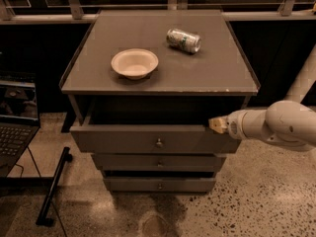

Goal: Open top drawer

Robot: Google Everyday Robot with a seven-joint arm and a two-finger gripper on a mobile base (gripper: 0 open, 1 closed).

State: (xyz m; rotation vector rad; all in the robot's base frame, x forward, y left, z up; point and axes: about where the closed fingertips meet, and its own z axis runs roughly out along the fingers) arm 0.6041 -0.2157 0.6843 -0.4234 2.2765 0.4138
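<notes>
The top drawer (123, 139) sits directly under the cabinet top (212, 75) and stands pulled out part way. Its flat front juts forward of the two shorter drawers below, and a dark gap opens behind its upper edge. A small round knob (159, 143) is at the centre of its front.

The gripper (215, 124) is at the right end of that drawer, level with the upper corner of the front and seemingly touching it, though the contact is hard to make out in this dim light. Whether it is spread or closed cannot be told from this angle. The white arm (281, 125) behind it reaches in from the right edge of the view.

Below, the middle drawer (128, 162) and the bottom drawer (128, 184) are pushed in (each has a like knob at centre).

On the cabinet top, a pale bowl (134, 63) stands upright left of centre. A crumpled can (183, 40) lies on its side farther back and to the right, well apart from the bowl.

To the left of the cabinet an open laptop (15, 132) shows at the edge of the view. A black bar (54, 186) lies on the speckled floor (266, 201) near the cabinet's left foot.
</notes>
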